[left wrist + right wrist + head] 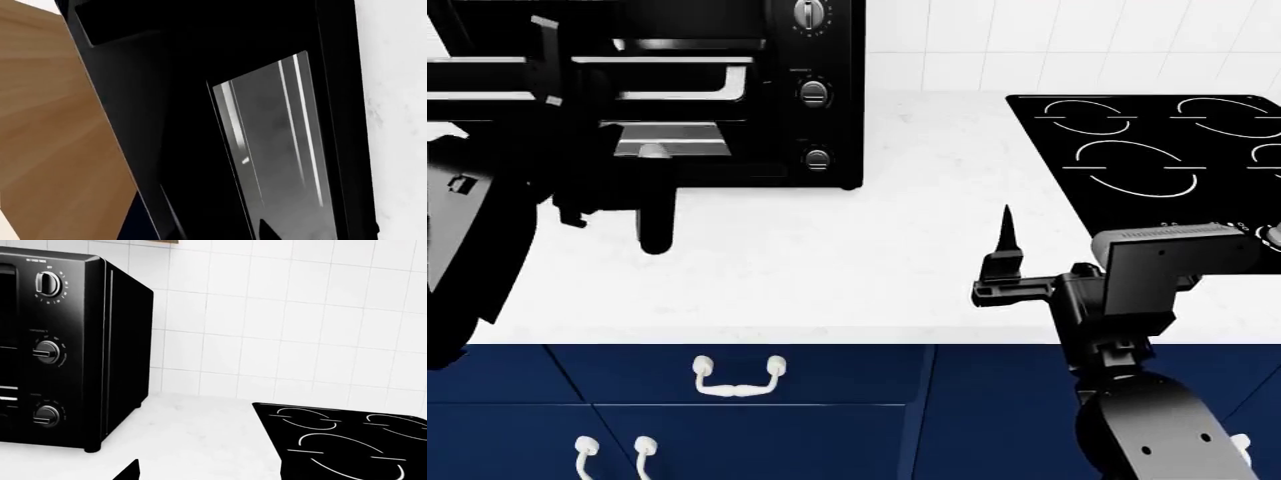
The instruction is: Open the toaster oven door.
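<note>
The toaster oven [761,90] was shown with its door [267,150] lowered; the left gripper's [647,170] state could not be told; the right gripper [1004,262] was parted over the counter [827,260].

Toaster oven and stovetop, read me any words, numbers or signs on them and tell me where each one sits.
No text can be read here.
Toaster oven: small white labels above each of the three knobs and tick marks around the dials, all too small and blurred to read.
Stovetop: only white ring marks, and small marks at its front edge too tiny to make out.
</note>
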